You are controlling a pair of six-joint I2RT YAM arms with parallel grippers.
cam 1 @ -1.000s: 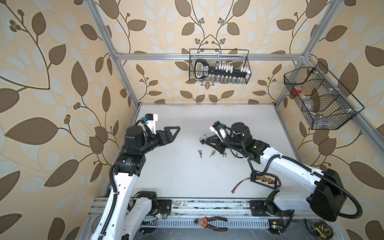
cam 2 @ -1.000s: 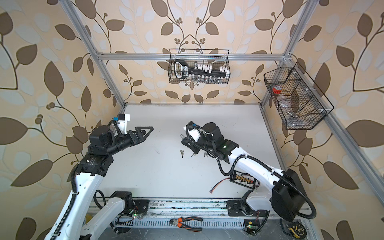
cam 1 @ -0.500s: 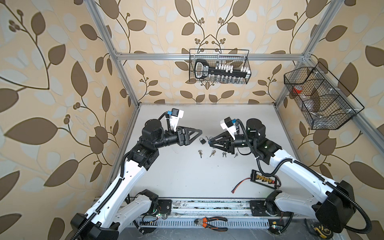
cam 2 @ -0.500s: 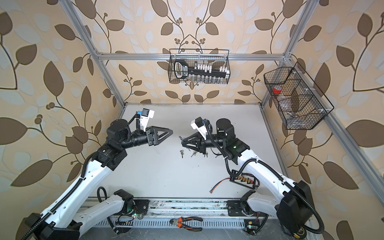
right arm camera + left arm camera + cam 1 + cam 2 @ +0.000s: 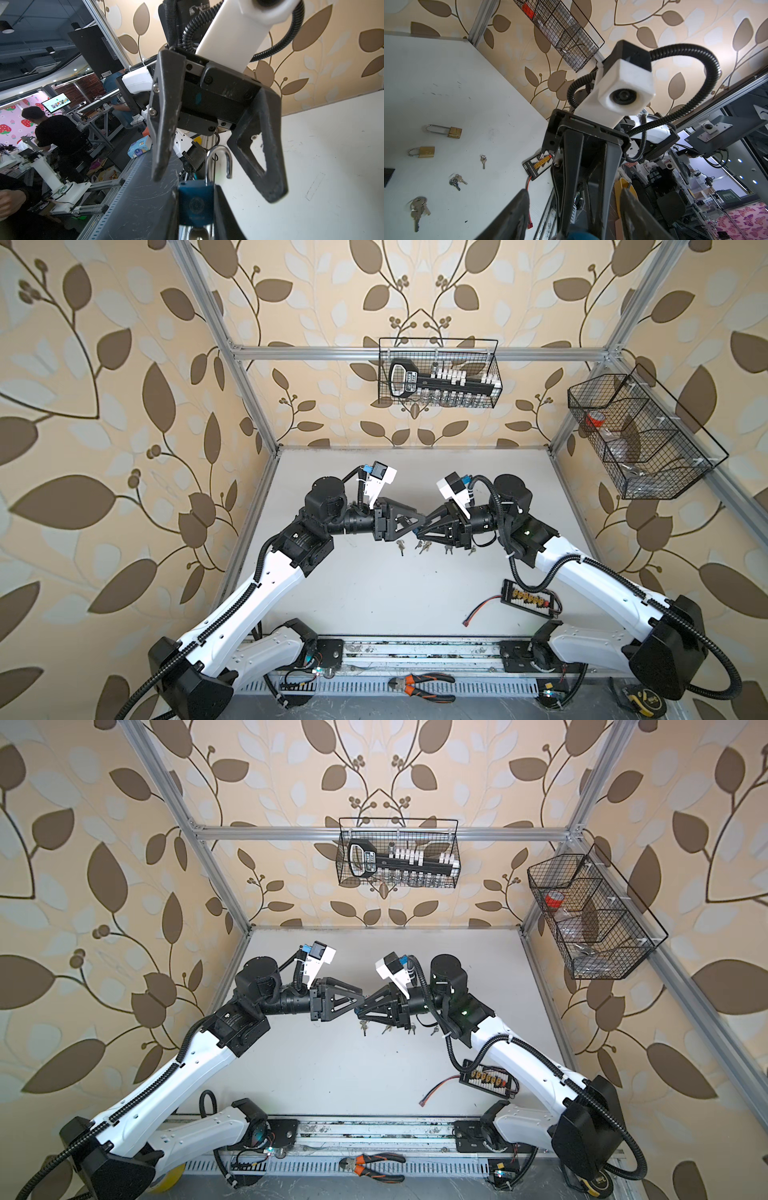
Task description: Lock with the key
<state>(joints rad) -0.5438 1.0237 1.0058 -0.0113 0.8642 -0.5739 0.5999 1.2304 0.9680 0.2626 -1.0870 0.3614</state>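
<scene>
Overhead, in both top views, the left end effector (image 5: 413, 521) and right end effector (image 5: 423, 527) meet tip to tip above the middle of the white surface (image 5: 374, 605). Loose keys (image 5: 422, 546) lie just beneath them. Bare surface stretches toward the front rail (image 5: 415, 649) and the back wall (image 5: 332, 406). A connector board (image 5: 525, 599) sits near the right arm.

From the left wrist, two brass padlocks (image 5: 424, 151) lie well clear of the surface's edge.

From the right wrist, the right end effector pinches a blue padlock (image 5: 196, 203), its shackle (image 5: 220, 160) swung open. The left end effector's fingers (image 5: 164, 124) stand spread on either side of that shackle, with a gap on each side.
</scene>
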